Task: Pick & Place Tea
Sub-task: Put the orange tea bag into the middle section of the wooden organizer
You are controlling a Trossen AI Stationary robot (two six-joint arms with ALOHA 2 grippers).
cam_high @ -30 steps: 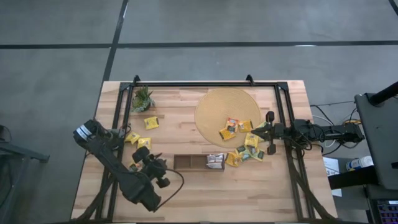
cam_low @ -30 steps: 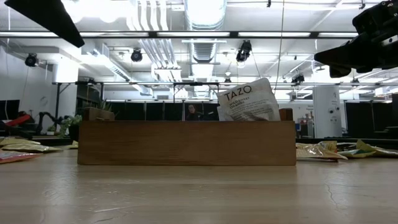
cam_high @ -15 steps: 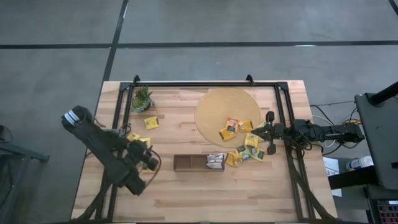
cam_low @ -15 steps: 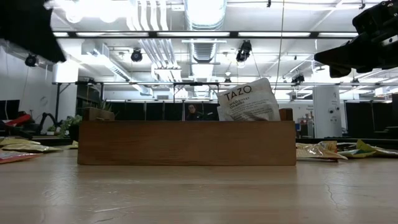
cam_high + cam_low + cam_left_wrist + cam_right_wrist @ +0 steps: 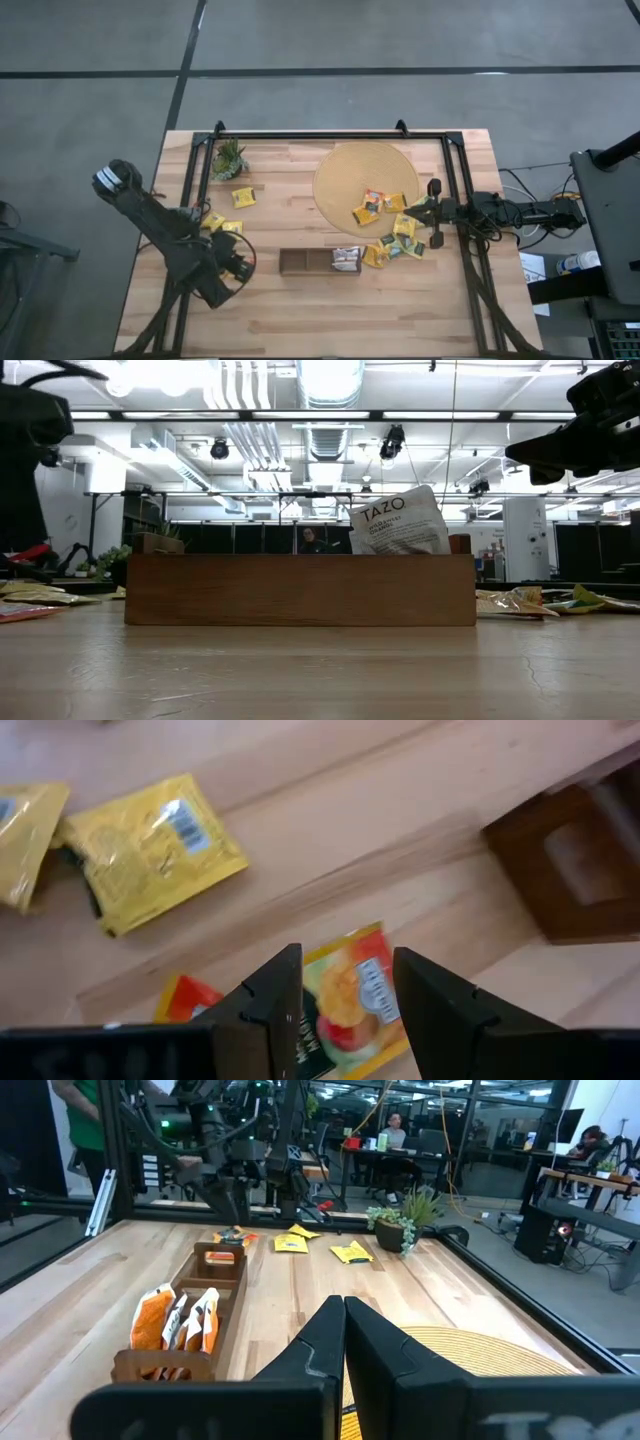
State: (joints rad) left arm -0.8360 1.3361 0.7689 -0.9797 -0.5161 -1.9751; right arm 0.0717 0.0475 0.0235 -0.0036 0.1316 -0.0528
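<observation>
I see my left gripper (image 5: 345, 990) hanging with its fingers parted and empty above a flat, glossy orange-and-green paper sachet (image 5: 350, 1005) on the pale plank table (image 5: 290, 310), near the left edge; its long axis runs in line with the gap. A crinkled yellow square sachet (image 5: 150, 845) lies beside it. The dark brown oblong wooden tray (image 5: 320, 261) sits mid-table holding upright sachets. My right gripper (image 5: 343, 1330), pressed shut and empty, waits over the loose heap of tea sachets (image 5: 395, 240) at the round woven mat (image 5: 345, 170).

Yellow sachets (image 5: 150, 845) with dark marks are seen; one sachet (image 5: 350, 995) is orange-patterned; the tray (image 5: 315, 262) is dark brown; the plant (image 5: 229, 158) is green.
</observation>
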